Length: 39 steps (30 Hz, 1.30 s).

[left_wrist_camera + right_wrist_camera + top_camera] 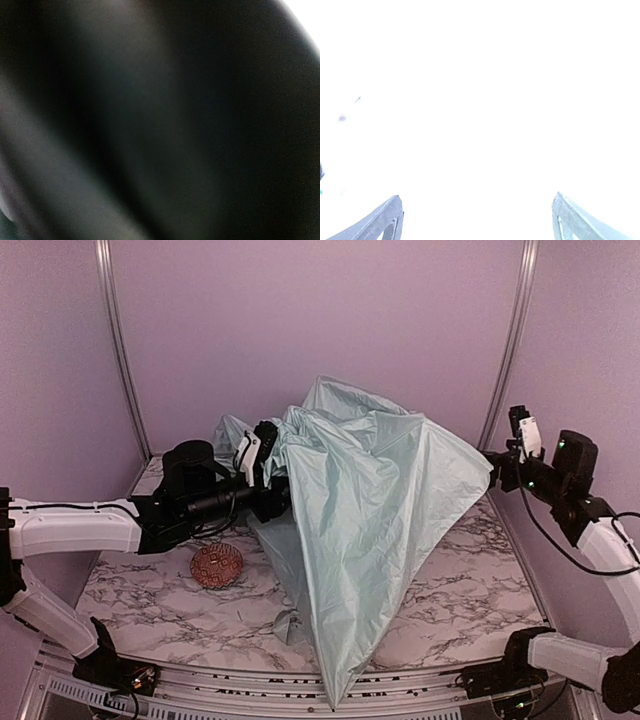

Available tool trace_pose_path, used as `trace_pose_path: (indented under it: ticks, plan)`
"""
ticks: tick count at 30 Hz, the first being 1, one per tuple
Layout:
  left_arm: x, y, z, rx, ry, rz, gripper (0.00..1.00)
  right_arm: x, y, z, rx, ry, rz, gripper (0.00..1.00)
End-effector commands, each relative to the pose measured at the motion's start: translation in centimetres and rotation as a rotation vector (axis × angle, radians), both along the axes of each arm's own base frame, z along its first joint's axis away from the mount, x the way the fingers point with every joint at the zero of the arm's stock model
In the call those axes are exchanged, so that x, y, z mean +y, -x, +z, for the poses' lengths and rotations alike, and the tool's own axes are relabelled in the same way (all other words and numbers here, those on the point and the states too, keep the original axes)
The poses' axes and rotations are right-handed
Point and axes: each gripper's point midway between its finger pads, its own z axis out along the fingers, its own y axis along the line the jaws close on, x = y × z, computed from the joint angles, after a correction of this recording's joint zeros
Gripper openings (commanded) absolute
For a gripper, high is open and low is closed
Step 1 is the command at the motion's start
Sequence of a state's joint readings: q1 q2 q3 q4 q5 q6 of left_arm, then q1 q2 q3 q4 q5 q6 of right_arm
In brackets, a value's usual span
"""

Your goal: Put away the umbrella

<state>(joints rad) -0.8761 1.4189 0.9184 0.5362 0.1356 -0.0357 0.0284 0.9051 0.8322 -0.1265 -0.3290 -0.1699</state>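
Umbrella (pixel 370 510) slumped on table (pixel 470 610); left gripper (pixel 268 472) buried in its fabric (jaws hidden, state cannot be told); right gripper (pixel 477 196) spread wide, gripping nothing.

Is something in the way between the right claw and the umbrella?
No, nothing visible is. The right gripper hangs open right at the right edge of the umbrella, with no object between them.

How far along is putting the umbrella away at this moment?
Done: the umbrella is partly collapsed, its mint fabric draped loose over the table. In hand: the left gripper is pushed into the fabric's left side, jaws hidden, so their state cannot be told; the right gripper stands open by the fabric's right edge. Left: gathering, folding and stowing it.
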Motion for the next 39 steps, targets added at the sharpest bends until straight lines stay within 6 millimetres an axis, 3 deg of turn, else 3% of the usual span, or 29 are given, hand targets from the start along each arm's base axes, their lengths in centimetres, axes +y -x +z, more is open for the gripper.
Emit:
trace_pose_path:
  ticks: [1, 5, 8, 12, 22, 25, 28, 32, 35, 39]
  plan:
    - [0.2, 1.2, 1.3, -0.072, -0.040, -0.055, 0.01, -2.4, 1.8, 10.4, -0.272, 0.043, -0.029, 1.00]
    - [-0.1, 2.1, 1.0, -0.087, -0.075, -0.110, 0.01, 3.3, 3.7, 13.9, -0.278, 0.056, 0.363, 0.99]
    - [-0.5, 2.9, 1.2, -0.089, -0.079, -0.167, 0.01, 9.6, 5.7, 14.0, -0.206, -0.014, 0.649, 0.97]
    - [-1.3, 4.1, 1.4, -0.080, -0.077, -0.244, 0.01, 17.5, 8.0, 11.2, -0.158, 0.073, 0.849, 0.96]
    - [-3.4, 6.3, 1.4, -0.106, -0.114, -0.338, 0.00, 29.5, 10.9, 2.9, 0.049, 0.077, 1.162, 0.99]
    - [-4.2, 6.9, 1.7, -0.119, -0.110, -0.370, 0.00, 31.5, 12.0, 2.1, 0.075, 0.053, 1.242, 0.93]
    - [-4.4, 6.8, 2.2, -0.122, -0.102, -0.369, 0.00, 32.2, 12.2, 1.7, 0.097, 0.037, 1.273, 0.76]
    - [-4.2, 6.5, 2.2, -0.129, -0.106, -0.347, 0.00, 31.8, 12.2, 1.5, 0.086, 0.041, 1.255, 0.52]
    - [-3.9, 5.9, 1.7, -0.118, -0.119, -0.305, 0.04, 31.0, 12.2, 1.4, 0.062, 0.043, 1.227, 0.44]
    - [-3.4, 4.9, 1.0, -0.101, -0.134, -0.241, 0.18, 29.6, 11.7, 1.2, 0.044, -0.002, 1.177, 0.36]
